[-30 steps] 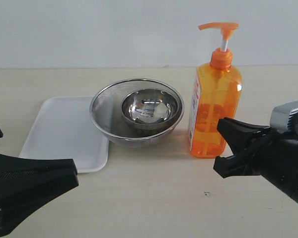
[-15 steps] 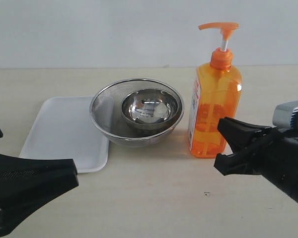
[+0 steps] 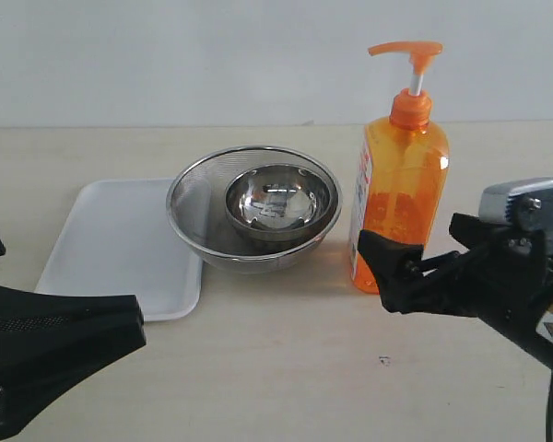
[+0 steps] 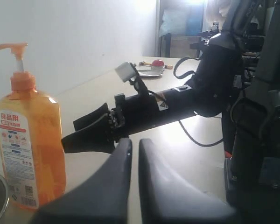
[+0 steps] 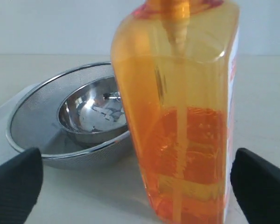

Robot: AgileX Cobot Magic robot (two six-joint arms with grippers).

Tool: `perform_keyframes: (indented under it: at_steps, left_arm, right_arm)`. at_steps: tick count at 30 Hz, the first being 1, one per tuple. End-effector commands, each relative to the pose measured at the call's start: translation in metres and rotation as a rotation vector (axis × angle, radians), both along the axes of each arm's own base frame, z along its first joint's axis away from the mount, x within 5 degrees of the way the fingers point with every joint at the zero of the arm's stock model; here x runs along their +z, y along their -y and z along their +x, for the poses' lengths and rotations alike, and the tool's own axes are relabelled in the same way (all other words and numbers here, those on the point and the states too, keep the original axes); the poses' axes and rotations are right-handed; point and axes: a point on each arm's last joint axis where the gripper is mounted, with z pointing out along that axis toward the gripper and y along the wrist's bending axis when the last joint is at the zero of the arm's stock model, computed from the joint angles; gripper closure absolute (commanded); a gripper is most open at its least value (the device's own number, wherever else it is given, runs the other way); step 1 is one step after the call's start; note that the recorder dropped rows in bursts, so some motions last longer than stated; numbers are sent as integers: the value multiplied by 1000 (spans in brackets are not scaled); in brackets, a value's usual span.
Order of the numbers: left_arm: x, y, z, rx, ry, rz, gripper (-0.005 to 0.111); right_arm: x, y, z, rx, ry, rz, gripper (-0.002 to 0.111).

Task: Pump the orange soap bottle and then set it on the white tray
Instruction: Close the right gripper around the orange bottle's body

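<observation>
The tall translucent orange plastic soap bottle is standing ungripped between the wide-apart jaws of the right gripper; the left gripper is holding its jaws together. I am judging the pumping not yet begun: next, the open jaws are needing to close on the bottle's body.

Between the right claw's matt black, finely ribbed pads is the tall translucent orange plastic bottle, glossy and smooth. Beyond it from the claw, the round steel mesh strainer bowl looks dull grey and holds a small mirror-polished steel bowl. Farther off, the flat white tray looks like smooth satin plastic.
</observation>
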Motion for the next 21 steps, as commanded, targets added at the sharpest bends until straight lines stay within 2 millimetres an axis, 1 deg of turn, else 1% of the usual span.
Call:
perform_keyframes:
  at_steps: [1, 5, 11, 15, 21]
  left_arm:
    - [-1, 0, -1, 3, 2, 2, 102]
    - [-1, 0, -1, 3, 2, 2, 102]
    - [-1, 0, -1, 3, 2, 2, 102]
    - [-1, 0, -1, 3, 2, 2, 102]
    - [-1, 0, -1, 3, 2, 2, 102]
  right_arm:
    - [8, -12, 18, 14, -10, -65, 4]
    - [15, -12, 26, -12, 40, -96, 4]
    - [15, -11, 28, -40, 69, -107, 4]
    - [5, -8, 35, -101, 73, -116, 4]
    - [-19, -13, 46, -115, 69, -112, 4]
